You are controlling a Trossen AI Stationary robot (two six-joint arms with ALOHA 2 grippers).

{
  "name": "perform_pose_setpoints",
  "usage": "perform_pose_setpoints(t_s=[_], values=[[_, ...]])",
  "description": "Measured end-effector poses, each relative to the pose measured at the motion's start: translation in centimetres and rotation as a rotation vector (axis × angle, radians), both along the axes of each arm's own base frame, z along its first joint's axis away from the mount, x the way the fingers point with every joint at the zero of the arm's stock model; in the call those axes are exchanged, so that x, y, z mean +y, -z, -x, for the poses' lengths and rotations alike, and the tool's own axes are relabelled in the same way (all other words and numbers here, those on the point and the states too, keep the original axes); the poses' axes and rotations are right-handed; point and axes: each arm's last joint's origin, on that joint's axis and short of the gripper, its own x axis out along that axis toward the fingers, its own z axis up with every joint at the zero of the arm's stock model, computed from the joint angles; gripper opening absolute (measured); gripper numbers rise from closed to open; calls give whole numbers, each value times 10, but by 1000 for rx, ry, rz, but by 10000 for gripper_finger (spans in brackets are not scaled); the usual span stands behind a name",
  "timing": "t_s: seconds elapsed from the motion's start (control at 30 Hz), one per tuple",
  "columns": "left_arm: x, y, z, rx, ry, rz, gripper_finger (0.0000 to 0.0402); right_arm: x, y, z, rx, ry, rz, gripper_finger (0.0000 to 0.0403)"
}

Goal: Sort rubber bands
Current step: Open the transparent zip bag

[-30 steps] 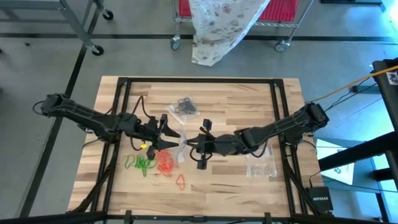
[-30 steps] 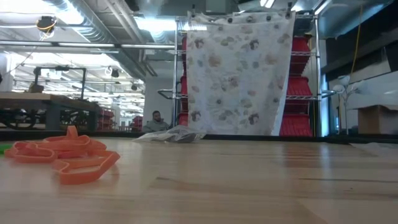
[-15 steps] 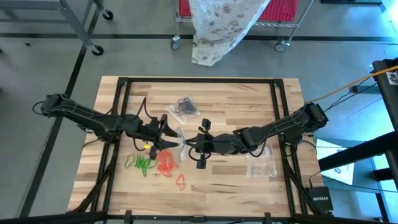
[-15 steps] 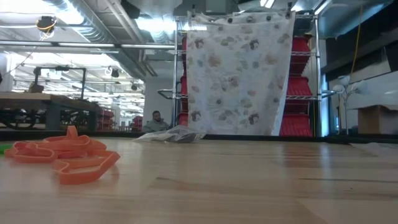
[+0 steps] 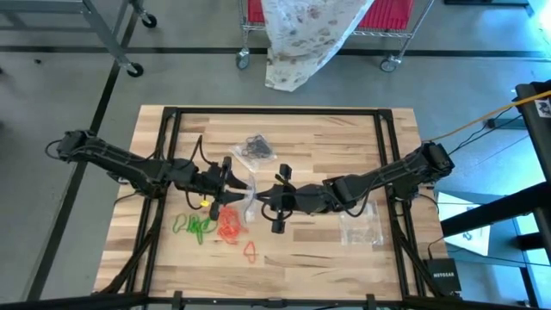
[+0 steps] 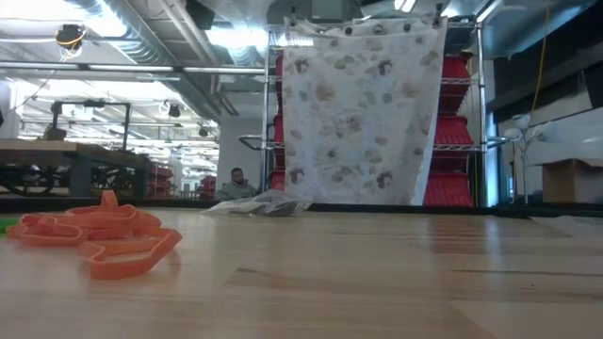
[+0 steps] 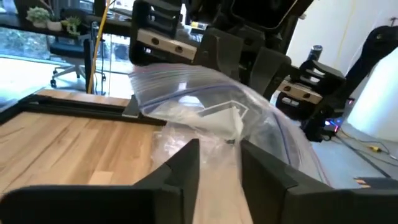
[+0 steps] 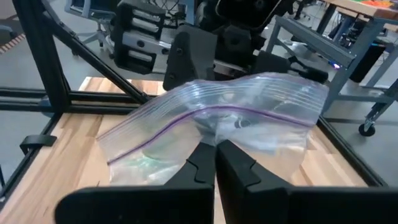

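High view: right pincer [image 5: 263,201] pinching clear bag [image 5: 244,197]; left pincer [image 5: 231,182] half spread at it; rubber bands [image 5: 225,226] unbagged on surface [image 5: 327,267].

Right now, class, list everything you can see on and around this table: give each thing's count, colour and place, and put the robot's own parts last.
green rubber bands: small heap, bright green, table's near left
orange-red rubber bands: heap, orange-red, right of the green ones
lone orange-red rubber band: one, nearer the front edge
black rubber bands: cluster, black, inside a clear bag at the table's far middle
clear zip bag: one, purple seal line, held up between both grippers
flat clear bag: one, table's right side
table: one, light wood
patterned cloth: one, white, hung on a rack behind
left gripper: partly closed at the bag
right gripper: shut on the bag
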Motion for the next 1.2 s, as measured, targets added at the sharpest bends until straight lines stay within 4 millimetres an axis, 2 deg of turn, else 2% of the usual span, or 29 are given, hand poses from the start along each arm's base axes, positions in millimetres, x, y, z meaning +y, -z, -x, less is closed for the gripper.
perform_pose_setpoints(t_s=[0.23,0.33,0.53,0.8,1.07,1.2], values=[[1,-1,0,-14,-36,-40,7,-7,-1,-5,-49,62,-120,4],[1,-1,0,-14,-111,-58,2,-12,2,-8,-56,131,-156,4],[7,-2,1,-23,-363,-81,0,-18,10,-13,-104,380,-82,1],[13,-1,1,-8,-547,-91,0,-21,10,-14,-172,566,-21,0],[16,9,6,90,-631,-98,0,-8,17,-4,-122,707,92,0],[17,15,12,162,-638,-108,0,-4,16,2,-116,704,80,0]])
